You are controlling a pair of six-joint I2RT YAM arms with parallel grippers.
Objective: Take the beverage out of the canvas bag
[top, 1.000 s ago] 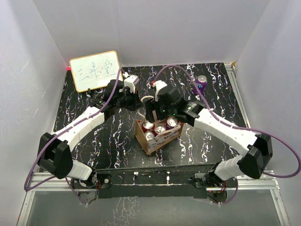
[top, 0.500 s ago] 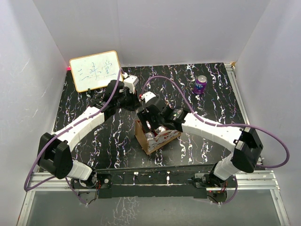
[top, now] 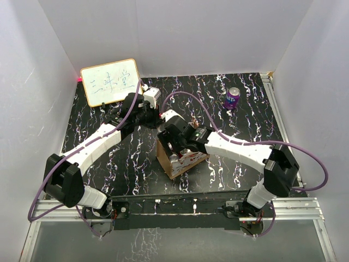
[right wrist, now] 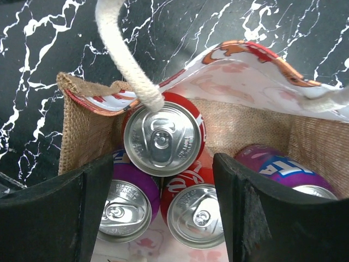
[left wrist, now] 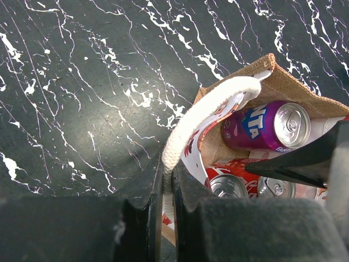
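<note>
The canvas bag [top: 182, 159] stands mid-table, tan with a pale patterned side [right wrist: 256, 82]. It holds several cans: a red can [right wrist: 162, 136] on top, a second red can [right wrist: 196, 217], a purple can [right wrist: 124, 208] and a tilted purple can [right wrist: 283, 170]. My left gripper [left wrist: 168, 204] is shut on the bag's white loop handle [left wrist: 207, 114]. My right gripper [right wrist: 158, 204] is open above the bag's mouth, its jaws either side of the cans, touching none. It also shows in the top view [top: 173, 137]. The tilted purple can [left wrist: 267, 126] shows in the left wrist view.
A purple can [top: 233, 98] stands alone on the black marbled table [top: 109, 158] at the back right. A whiteboard [top: 109, 82] leans against the back left wall. White walls close in the table on three sides.
My right gripper has come lower over the cans. The left arm and bag have stayed put.
</note>
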